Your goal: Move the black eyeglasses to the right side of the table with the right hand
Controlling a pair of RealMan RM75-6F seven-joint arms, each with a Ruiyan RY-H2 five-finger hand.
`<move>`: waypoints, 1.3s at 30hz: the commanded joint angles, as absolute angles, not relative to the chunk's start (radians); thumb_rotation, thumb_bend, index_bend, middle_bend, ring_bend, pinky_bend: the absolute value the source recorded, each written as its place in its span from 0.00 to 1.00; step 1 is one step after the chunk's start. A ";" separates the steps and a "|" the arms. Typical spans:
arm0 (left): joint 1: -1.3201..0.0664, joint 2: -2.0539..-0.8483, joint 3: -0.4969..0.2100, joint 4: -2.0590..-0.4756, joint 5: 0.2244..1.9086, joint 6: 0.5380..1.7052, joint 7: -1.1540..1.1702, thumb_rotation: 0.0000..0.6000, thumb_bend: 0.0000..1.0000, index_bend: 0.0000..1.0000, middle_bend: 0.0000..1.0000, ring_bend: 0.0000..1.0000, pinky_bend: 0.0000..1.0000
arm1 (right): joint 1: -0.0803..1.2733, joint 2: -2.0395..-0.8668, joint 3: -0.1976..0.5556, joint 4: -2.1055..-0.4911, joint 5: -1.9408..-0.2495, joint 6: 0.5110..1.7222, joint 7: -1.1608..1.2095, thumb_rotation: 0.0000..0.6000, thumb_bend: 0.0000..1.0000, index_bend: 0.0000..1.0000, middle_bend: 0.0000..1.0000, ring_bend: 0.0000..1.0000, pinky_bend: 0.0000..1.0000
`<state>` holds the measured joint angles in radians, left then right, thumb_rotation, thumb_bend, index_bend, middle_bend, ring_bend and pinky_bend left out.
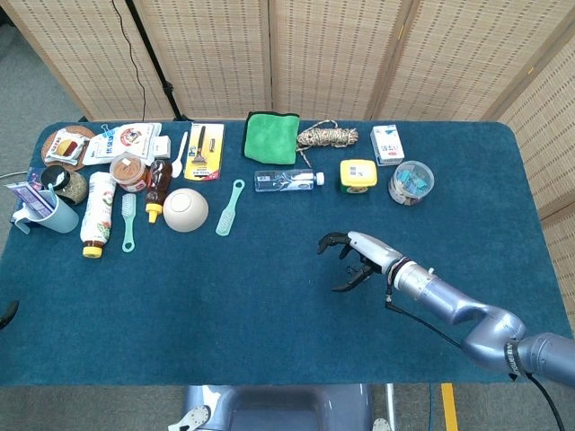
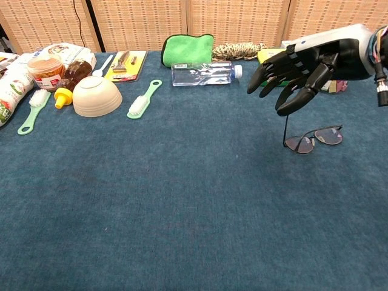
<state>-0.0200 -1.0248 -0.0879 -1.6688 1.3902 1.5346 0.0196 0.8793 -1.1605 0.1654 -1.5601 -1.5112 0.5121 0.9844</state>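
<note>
Black eyeglasses (image 2: 314, 139) are the task item, and I begin with the head view, where they are almost wholly hidden beneath my right hand (image 1: 352, 259); I cannot point to them with confidence there. In that view the hand hangs over the blue table (image 1: 269, 332) right of centre, nearer to me than the water bottle (image 1: 287, 180) and the yellow-lidded jar (image 1: 358, 174), fingers spread and curved with nothing between them. Only a fingertip of the left hand appears in this view, at the left edge. In the chest view the eyeglasses rest on the cloth at mid-right, lenses toward the near side, one temple arm standing upright. The right hand (image 2: 291, 70) hovers above and slightly left of the frame, fingers apart, curled downward, holding nothing; the upright temple tip appears just below one fingertip, and I cannot tell whether they touch. The left hand is absent here. My judgement on progress: no grasp is made, the eyeglasses are not lifted, and both pickup and the carry to the right side remain.
</note>
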 commanded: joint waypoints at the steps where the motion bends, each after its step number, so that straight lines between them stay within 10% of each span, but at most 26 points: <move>1: -0.019 -1.025 -0.088 -1.668 1.388 1.534 0.020 0.95 0.24 0.06 0.00 0.00 0.00 | 0.900 -1.165 0.134 -1.530 -1.549 0.493 1.042 1.00 0.02 0.32 0.21 0.21 0.32; 22: -0.028 -1.035 -0.085 -1.673 1.404 1.527 0.028 0.95 0.24 0.06 0.00 0.00 0.00 | 0.848 -1.090 -0.062 -1.586 -1.682 0.671 1.177 1.00 0.02 0.33 0.22 0.24 0.35; 39: -0.032 -1.035 -0.086 -1.688 1.414 1.533 0.041 0.95 0.24 0.06 0.00 0.00 0.00 | 0.828 -1.041 -0.081 -1.589 -1.668 0.787 1.172 1.00 0.02 0.34 0.22 0.24 0.35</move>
